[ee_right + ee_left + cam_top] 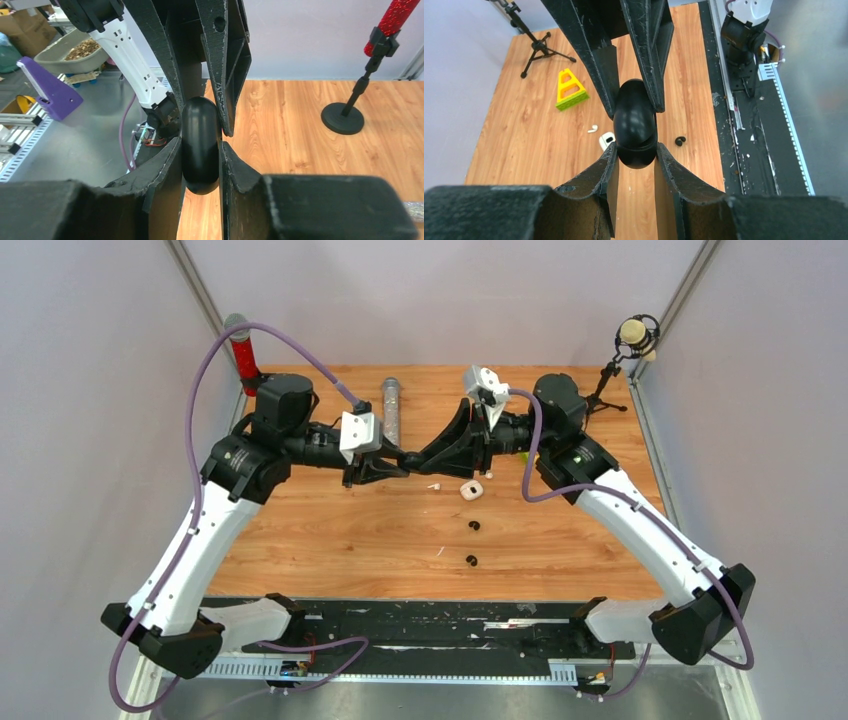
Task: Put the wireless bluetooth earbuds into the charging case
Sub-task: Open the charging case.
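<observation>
A rounded black charging case (635, 125) hangs in the air over the middle of the table. My left gripper (635, 152) is shut on its lower end, and my right gripper (200, 155) is shut on the same case (200, 145) from the opposite side. Seen from above, the two grippers meet tip to tip (408, 460). Below lie a white earbud (434, 485), a closed white case (470, 489) and two black earbuds (474, 527) (471, 561). The left wrist view shows the white earbud (592, 129), the white case (606, 140) and one black earbud (680, 141).
A thin white sliver of scrap (440, 551) lies near the black earbuds. A red-topped stand (243, 355) and a grey cylinder (391, 408) are at the back left, a microphone tripod (625, 350) at the back right. A yellow-green cone frame (570, 90) stands under the right arm.
</observation>
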Robot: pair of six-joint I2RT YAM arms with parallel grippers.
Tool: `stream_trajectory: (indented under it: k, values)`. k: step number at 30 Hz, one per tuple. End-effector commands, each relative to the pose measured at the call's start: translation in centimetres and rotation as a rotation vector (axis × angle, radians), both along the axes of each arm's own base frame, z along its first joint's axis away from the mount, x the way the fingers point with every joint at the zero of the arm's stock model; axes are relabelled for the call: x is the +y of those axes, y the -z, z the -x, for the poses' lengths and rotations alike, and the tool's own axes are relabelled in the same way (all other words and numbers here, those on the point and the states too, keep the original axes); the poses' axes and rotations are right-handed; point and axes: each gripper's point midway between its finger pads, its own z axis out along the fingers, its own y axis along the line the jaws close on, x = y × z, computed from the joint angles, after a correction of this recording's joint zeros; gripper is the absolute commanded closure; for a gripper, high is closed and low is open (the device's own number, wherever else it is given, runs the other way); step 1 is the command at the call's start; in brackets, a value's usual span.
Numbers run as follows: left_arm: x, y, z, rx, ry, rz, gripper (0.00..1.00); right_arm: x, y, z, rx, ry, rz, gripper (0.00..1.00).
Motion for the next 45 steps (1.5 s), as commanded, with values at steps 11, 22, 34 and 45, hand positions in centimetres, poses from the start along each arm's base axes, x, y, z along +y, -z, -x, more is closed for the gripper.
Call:
stream_trajectory:
  k: [11, 22, 34, 45]
  values:
    - [0.8, -1.6, 2.3, -0.059, 0.057, 0.021, 1.00, -0.1, -2.3, -2.3, 0.050, 0.053, -0.039, 0.61]
    - [0.3, -2.8, 1.5, -0.021, 0.014, 0.065, 1.00, 0.2, -1.6, -1.9, 0.044, 0.013, -0.034, 0.60]
    - [0.0, -3.4, 1.4, 0.011, 0.023, 0.096, 1.00, 0.8, -0.5, -2.0, 0.053, -0.003, -0.007, 0.78]
    - [0.4, -1.6, -0.6, 0.018, -0.092, 0.051, 0.48, 1.1, -1.5, -1.0, 0.037, -0.032, -0.021, 1.00]
